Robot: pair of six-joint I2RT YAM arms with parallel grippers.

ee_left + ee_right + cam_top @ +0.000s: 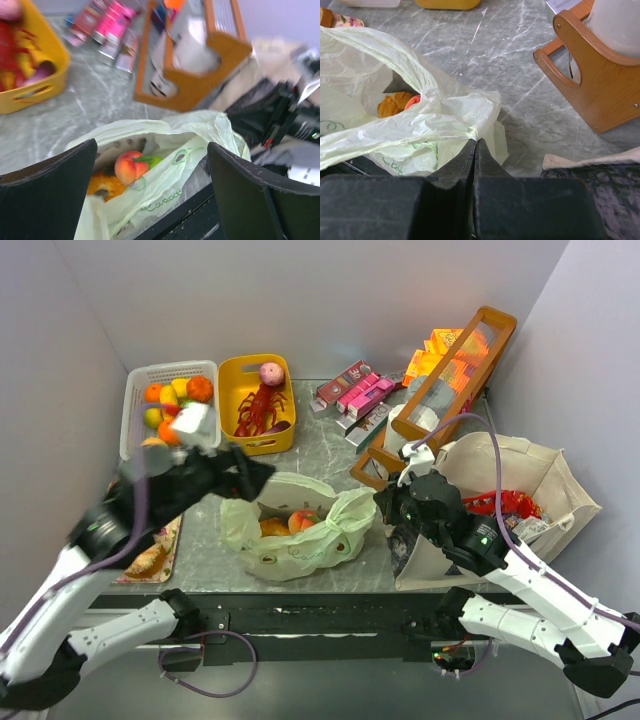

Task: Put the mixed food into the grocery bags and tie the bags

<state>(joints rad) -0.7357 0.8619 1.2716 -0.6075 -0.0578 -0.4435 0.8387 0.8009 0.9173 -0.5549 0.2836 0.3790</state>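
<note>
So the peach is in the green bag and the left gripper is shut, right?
No. The peach is in the green bag, but the left gripper is open; the left wrist view shows its fingers wide apart.

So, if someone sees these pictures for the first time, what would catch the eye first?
The pale green plastic bag at the table's middle, with a peach and a croissant showing in its open mouth. The right gripper is shut on the bag's right edge, while the left gripper hangs open above it. Behind, a red lobster lies in the yellow basket.
</note>
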